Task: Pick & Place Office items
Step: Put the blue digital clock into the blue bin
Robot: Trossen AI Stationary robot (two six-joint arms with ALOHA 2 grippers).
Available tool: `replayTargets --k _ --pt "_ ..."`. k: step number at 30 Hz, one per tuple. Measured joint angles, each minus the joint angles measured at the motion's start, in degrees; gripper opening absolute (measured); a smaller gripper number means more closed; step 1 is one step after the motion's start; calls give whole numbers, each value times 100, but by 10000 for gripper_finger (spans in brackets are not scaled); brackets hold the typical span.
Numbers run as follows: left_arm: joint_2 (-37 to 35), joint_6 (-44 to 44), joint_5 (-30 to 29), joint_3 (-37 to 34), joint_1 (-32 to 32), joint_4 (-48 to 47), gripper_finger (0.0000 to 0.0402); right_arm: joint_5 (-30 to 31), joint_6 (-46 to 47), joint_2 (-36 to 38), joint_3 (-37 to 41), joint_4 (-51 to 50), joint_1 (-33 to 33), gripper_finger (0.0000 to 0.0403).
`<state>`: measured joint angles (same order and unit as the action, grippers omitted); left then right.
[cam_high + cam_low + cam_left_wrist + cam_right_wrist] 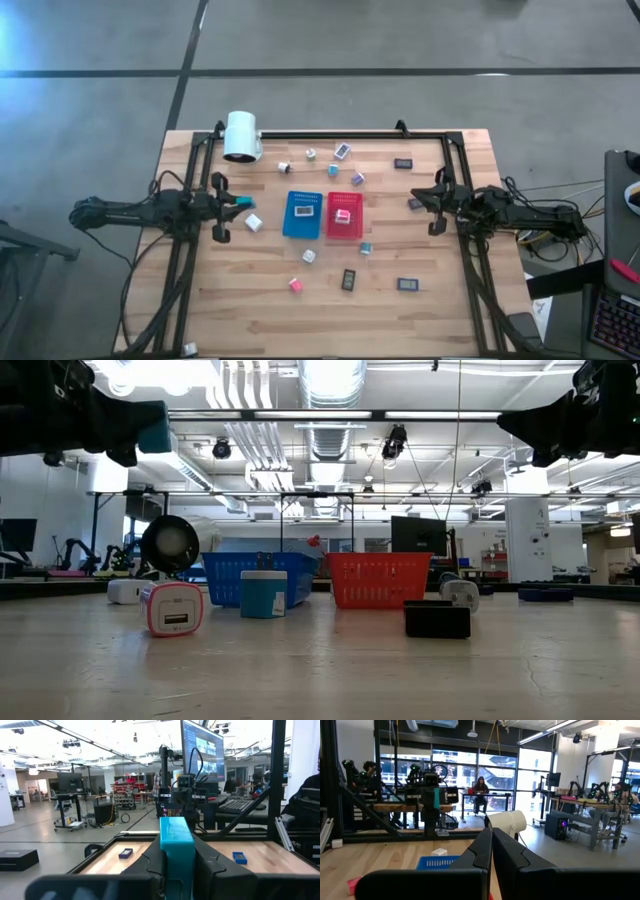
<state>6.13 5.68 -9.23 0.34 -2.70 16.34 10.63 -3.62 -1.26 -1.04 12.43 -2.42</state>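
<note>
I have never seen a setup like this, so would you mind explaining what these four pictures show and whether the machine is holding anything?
This is a robot with two dark arms at a wooden table, each ending in a two-finger claw. One picture looks straight down from above, one looks level across the tabletop, and the other two come from cameras on each arm's wrist.

On the table sit a blue tray and a red tray side by side, each with a small item inside. A big white cylinder lies near the far edge. Small office items lie scattered around: white, pink and blue cubes and dark flat rectangles.

The left claw hangs above the table, shut on a teal block. The right claw, at the opposite side, is shut and holds nothing.
</note>
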Motion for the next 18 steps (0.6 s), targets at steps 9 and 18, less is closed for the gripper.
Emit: replayTargets --k 9,18 --pt "0 10 22 -1 0 -31 51 0 -85 0 0 0 0 8" --pt "-2 -2 41 -2 0 -55 52 0 -87 -8 0 0 0 8"
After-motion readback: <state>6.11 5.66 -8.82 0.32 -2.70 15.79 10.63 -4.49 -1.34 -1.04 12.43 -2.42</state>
